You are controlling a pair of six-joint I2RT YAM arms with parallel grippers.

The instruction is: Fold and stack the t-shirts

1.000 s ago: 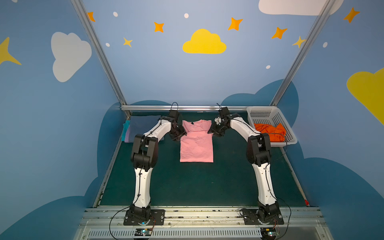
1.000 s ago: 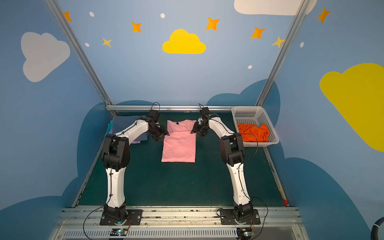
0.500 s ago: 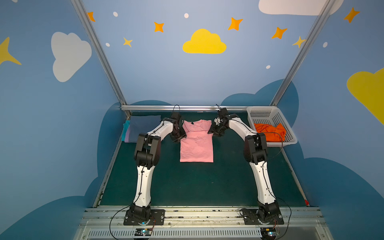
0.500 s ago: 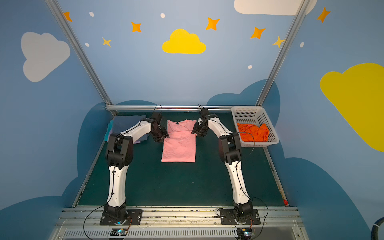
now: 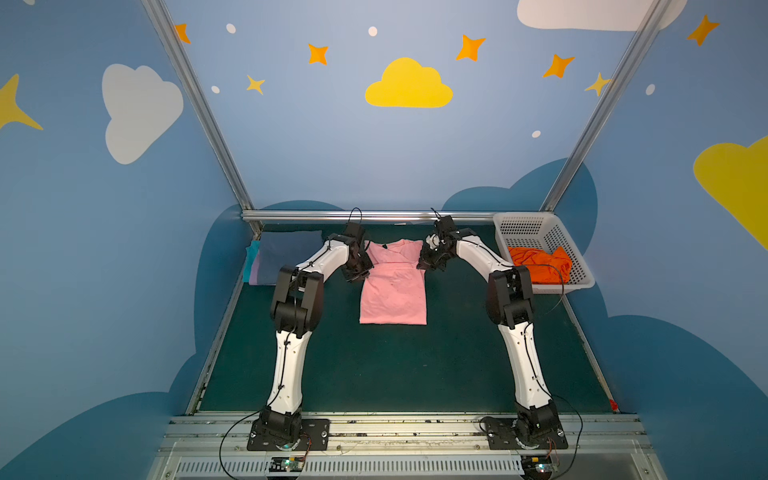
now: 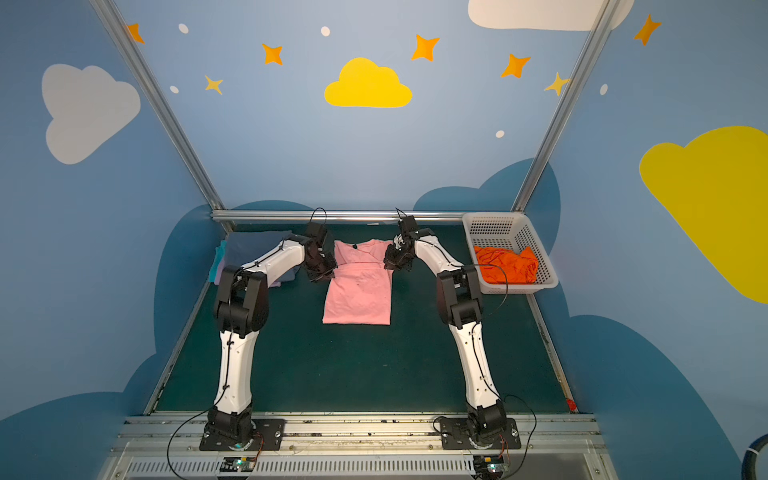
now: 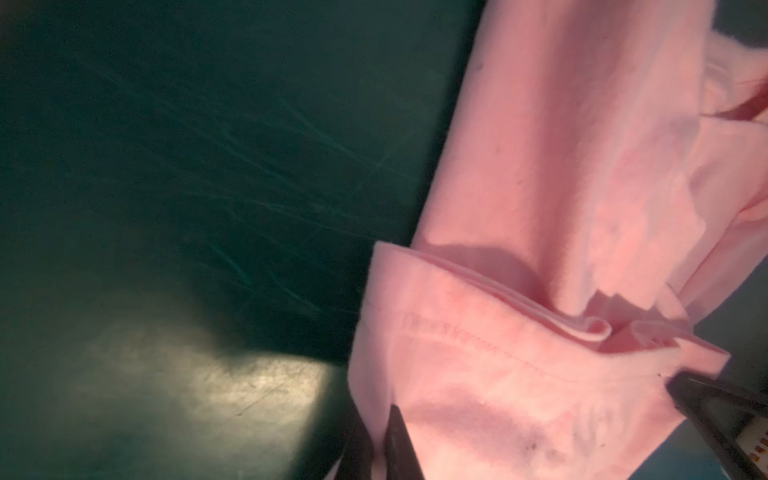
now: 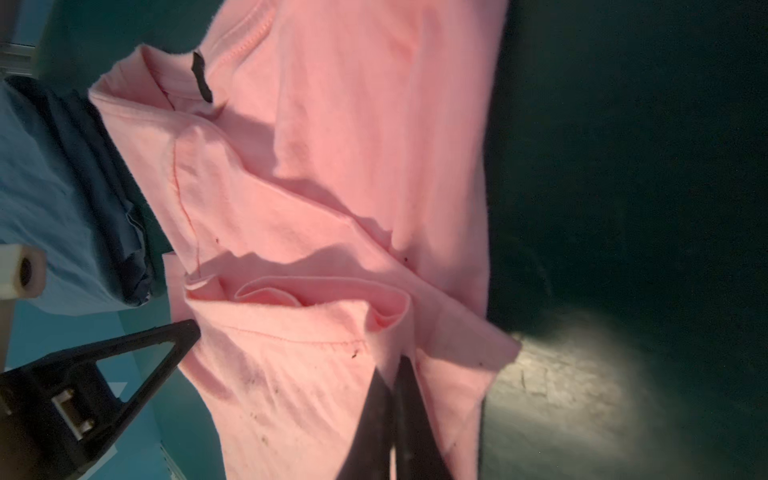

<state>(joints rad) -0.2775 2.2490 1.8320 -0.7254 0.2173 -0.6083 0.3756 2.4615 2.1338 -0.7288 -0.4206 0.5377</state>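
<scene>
- Left gripper (image 7: 376,419) is clamped on the left corner of the pink t-shirt's folded-up bottom hem. Its two dark fingers stand close together with a sliver of cloth between them, and the bottom hem lies just beyond.
- Right gripper (image 8: 390,374) is closed on the opposite corner of the pink t-shirt's folded-up bottom hem, with the cloth puckered into a small fold at the pinch.
- In both top views the fingertips of the left gripper (image 5: 360,274) (image 6: 322,272) and the right gripper (image 5: 428,264) (image 6: 392,264) are hidden under their own black wrists, so the grip cannot be read there.
- Pink t-shirt (image 5: 392,291) (image 6: 357,295) lies flat on the middle of the green mat (image 5: 395,365), sleeves turned in and collar toward the back wall. The dark neck label (image 8: 201,77) shows at the collar.
- Both wrist views are soft and dim, and the mat past the cloth is mostly shadow.
- Folded stack (image 5: 286,253) sits in the back left corner, slate-blue on top with lavender and teal edges showing beneath. The left arm (image 6: 274,259) covers only its near right corner.
- Orange t-shirt (image 5: 540,266) lies crumpled in the white basket (image 5: 523,217) at the back right. The right arm (image 5: 509,291) overlaps the basket's near corner.
</scene>
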